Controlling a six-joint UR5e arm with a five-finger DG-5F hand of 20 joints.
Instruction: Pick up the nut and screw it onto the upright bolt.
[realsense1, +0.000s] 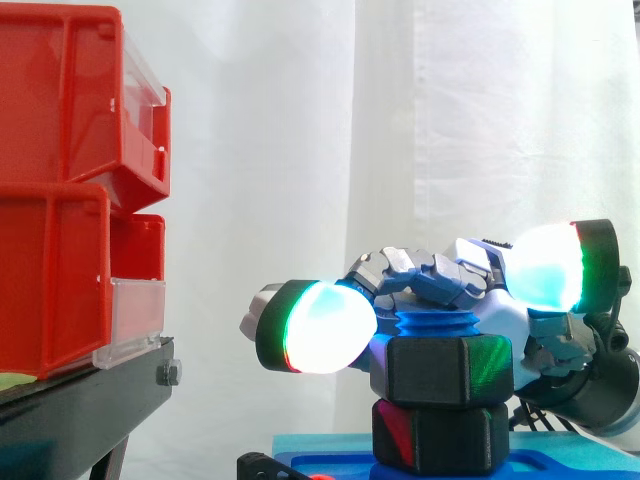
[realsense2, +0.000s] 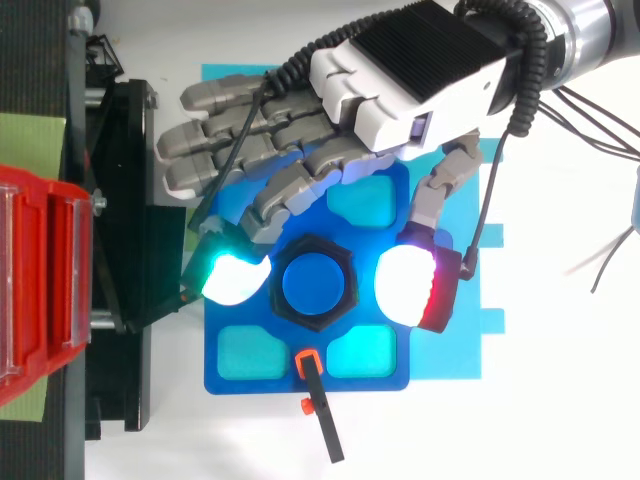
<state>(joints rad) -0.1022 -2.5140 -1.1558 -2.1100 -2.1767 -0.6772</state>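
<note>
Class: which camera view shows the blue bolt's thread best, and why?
The side view: the bolt shows its ribbed thread rising above the black nut. From the top view you see its round blue end, ringed by the nut's hexagon.

The red bins (realsense1: 55, 280) and the black stand (realsense2: 125, 200) close the left side, with the stand just beside the blue plate (realsense2: 290, 345). In the top view the hand (realsense2: 410, 75) covers the plate's upper part and reaches along both sides of the nut (realsense2: 315, 243). Free are the space straight above the bolt (realsense2: 316, 285) and the white table (realsense2: 540, 420) at right; a small black-and-orange tool (realsense2: 322, 415) sticks out at the plate's lower edge.
</note>
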